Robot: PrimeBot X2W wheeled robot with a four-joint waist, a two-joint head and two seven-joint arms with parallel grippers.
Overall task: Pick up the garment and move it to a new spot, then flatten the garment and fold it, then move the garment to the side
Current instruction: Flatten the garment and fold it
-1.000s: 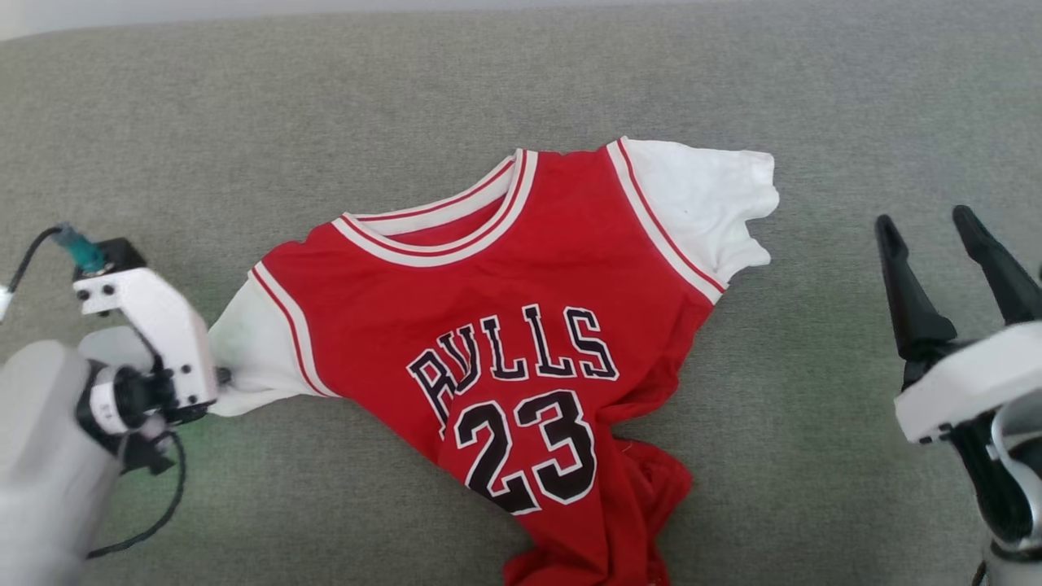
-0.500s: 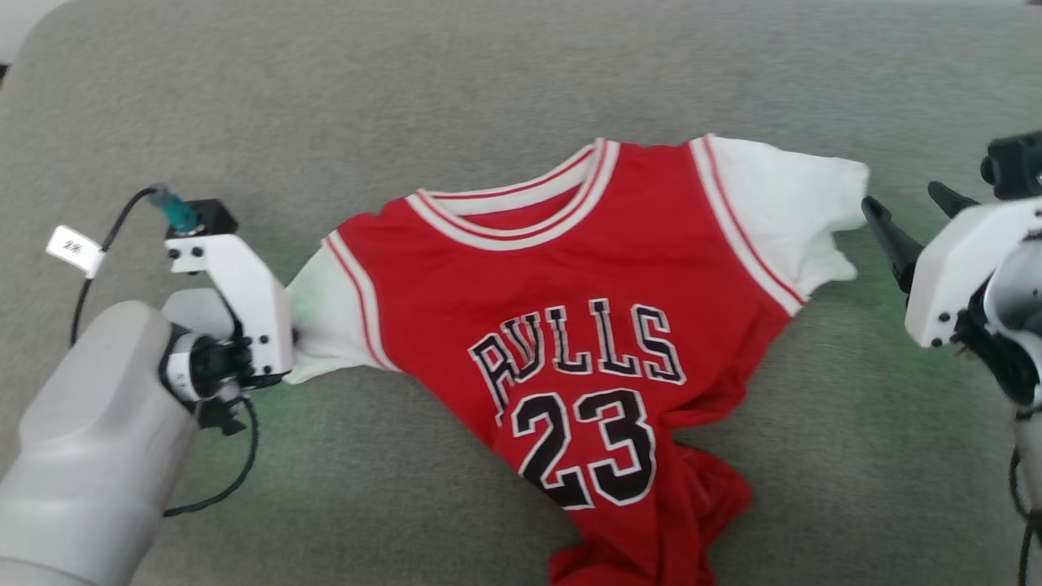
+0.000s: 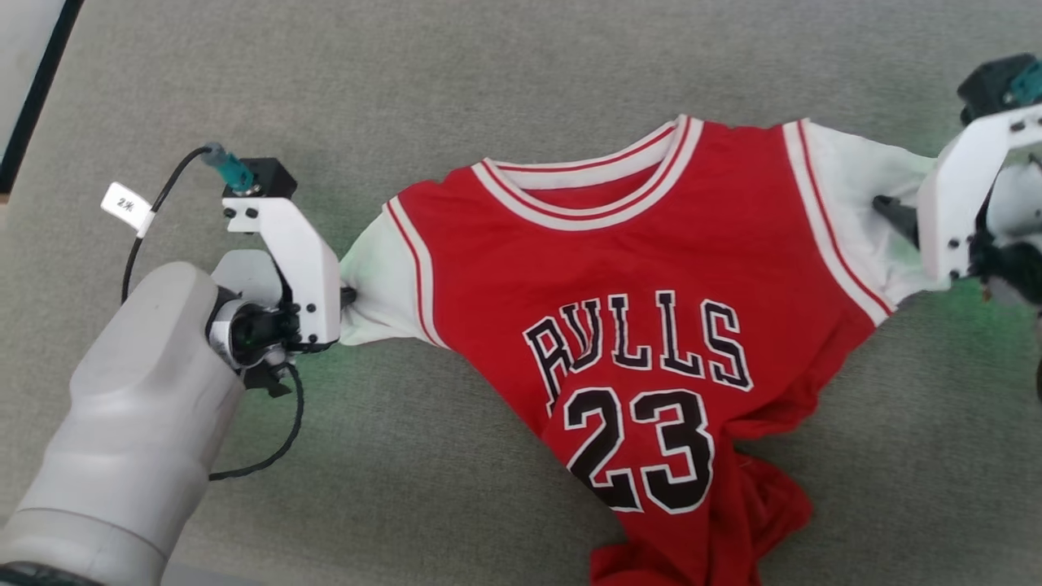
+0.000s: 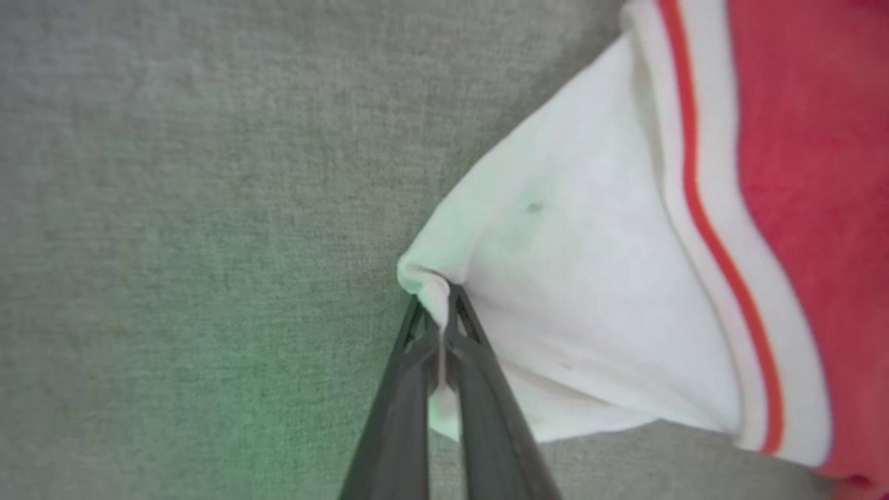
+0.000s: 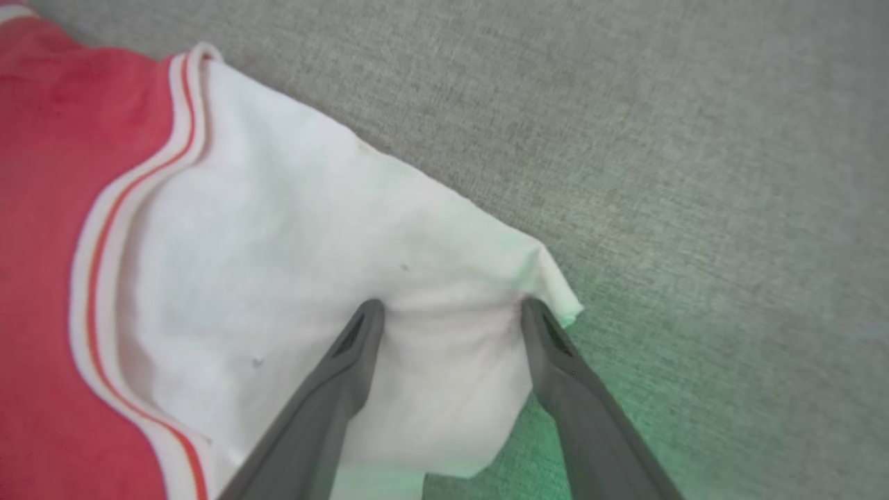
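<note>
- The garment [image 3: 643,268] lies face up on a grey woven surface [image 3: 488,81], in the middle of the head view and a little toward 3 o'clock.
- Its striped neck points to 12 o'clock. The black letters and the number 23 are below it, toward 6 o'clock.
- The lower part of the garment is narrow and crumpled. It bunches at about 5 o'clock and runs out of the bottom edge.
- The left end effector [image 4: 441,312] is at 9 o'clock of the garment. Its two dark fingers are pressed together and pinch the tip of one white sleeve [image 3: 378,281], which is pulled to a point.
- The right end effector [image 5: 451,309] is at 2 o'clock of the garment, at the other white sleeve [image 3: 863,203]. Its fingers are spread apart, and both tips rest on the white cloth near the outer corner of the sleeve.
- A black cable with a small white tag [image 3: 128,207] loops beside the left wrist.
- A faint green light falls on the surface near both end effectors.
</note>
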